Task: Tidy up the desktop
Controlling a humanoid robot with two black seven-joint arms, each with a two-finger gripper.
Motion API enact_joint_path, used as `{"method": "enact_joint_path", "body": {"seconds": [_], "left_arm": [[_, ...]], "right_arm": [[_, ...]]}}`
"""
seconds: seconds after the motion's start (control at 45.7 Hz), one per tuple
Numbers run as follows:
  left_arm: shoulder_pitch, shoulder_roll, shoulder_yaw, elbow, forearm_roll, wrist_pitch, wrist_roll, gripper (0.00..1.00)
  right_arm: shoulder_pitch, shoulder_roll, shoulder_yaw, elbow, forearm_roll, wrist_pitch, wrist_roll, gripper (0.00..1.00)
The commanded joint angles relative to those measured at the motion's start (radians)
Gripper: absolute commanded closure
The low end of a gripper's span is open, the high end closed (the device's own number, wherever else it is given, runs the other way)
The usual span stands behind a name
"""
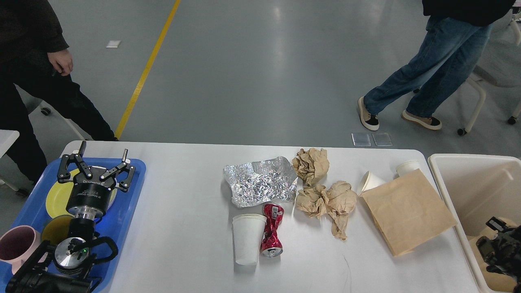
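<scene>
The jaws of the left gripper (97,159) stand spread apart with nothing between them, fingers pointing toward the far edge of the table. Directly beneath them lies a round yellow plate (55,197) inside a blue plastic tray (124,211), and nearer the robot than the jaws, in the same tray, sit a darker olive dish (55,230) and a pink mug (16,244).

The right gripper (497,246) shows only as a small dark shape at the right edge, over the cream-coloured plastic bin (468,162); whether its jaws are apart or together cannot be told.

The large white rectangular desktop (183,244) with rounded corners spans the space between the two grippers, carrying the tray at its left end and ending just short of the bin.

Well to the right of the open left jaws lies a crumpled sheet of silver foil (260,181). Nearer the robot than the foil, a white paper cup (247,238) lies touching a crushed red drink can (272,230). Further right are three wads of crumpled brown paper (311,162) (329,199), then a flat brown paper bag (407,211), closest to the right gripper. At the bag's far edge are a tipped white paper cup (370,181) and a small upright white cup (407,167).
</scene>
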Motion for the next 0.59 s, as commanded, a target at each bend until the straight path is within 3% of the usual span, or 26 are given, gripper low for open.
{"method": "enact_joint_path", "body": {"seconds": [0.0,0.109,0.328,0.481,0.569], "left_arm": [[0.0,0.0,0.0,0.0,0.0,0.0,0.0,0.04],[0.0,0.0,0.0,0.0,0.0,0.0,0.0,0.04],[0.0,0.0,0.0,0.0,0.0,0.0,0.0,0.04],[0.0,0.0,0.0,0.0,0.0,0.0,0.0,0.04],[0.0,0.0,0.0,0.0,0.0,0.0,0.0,0.04]], "right_arm": [[0.015,-0.012,0.003,0.006,0.002,0.012,0.0,0.0],[0.084,-0.026,-0.001,0.087,0.0,0.051,-0.001,0.0],[0.413,-0.19,-0.009,0.369,-0.124,0.297,-0.009,0.0],[0.709,-0.282,-0.018,0.667,-0.346,0.381,-0.023,0.0],[0.878,-0.319,-0.041,0.837,-0.406,0.438,-0.063,0.0]]}}
